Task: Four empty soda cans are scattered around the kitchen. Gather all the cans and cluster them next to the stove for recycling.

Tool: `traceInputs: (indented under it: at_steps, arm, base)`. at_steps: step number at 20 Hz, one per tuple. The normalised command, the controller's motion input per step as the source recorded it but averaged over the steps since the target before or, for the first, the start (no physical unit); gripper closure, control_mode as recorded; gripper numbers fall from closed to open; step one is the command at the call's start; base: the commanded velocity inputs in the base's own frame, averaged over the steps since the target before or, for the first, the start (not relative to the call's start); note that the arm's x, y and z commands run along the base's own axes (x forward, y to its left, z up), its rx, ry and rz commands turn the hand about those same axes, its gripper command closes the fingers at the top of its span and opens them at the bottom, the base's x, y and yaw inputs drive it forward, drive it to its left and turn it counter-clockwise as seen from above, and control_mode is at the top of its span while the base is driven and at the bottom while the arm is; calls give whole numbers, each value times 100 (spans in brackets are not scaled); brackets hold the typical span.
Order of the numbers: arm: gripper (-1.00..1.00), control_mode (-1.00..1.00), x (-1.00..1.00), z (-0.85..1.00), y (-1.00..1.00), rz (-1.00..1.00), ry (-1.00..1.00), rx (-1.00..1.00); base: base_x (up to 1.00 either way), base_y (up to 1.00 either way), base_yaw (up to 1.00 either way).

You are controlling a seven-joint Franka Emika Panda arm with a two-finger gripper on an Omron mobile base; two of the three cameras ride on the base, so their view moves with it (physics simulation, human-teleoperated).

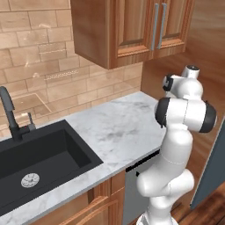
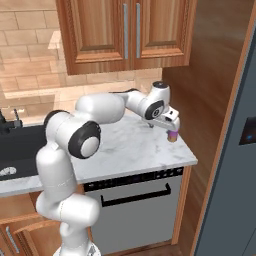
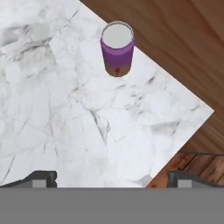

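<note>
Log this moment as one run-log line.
phase: approach | claw: open, above counter | target: purple can, upright near counter corner, not held

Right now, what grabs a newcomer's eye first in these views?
The white robot arm stretches across the white-grey marble counter toward its far right corner, jaws open. Just under the gripper stands a small pink-purple soda can with a yellowish base, upright near the counter's edge by the wooden side panel. To the left, a black sink with a dark faucet is set into the same counter.
</note>
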Motion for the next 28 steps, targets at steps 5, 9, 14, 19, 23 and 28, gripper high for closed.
traceInputs:
  at_steps: [5, 9, 14, 19, 23, 28]
  arm:
    - [-100, -100, 27, -11, -9, 0, 1, 1]
    - [-100, -100, 32, -12, -2, 0, 2, 0]
    - [-100, -100, 28, -13, -7, 0, 2, 0]
    - [-100, -100, 27, -11, -14, 0, 1, 0]
    - [-100, -100, 27, -9, -12, 0, 1, 0]
    - [-100, -100, 27, -10, -14, 0, 1, 1]
  base:
    - [0, 0, 0]
    - [0, 0, 0]
    - [0, 0, 0]
    - [0, 0, 0]
    - [0, 0, 0]
    - [0, 0, 0]
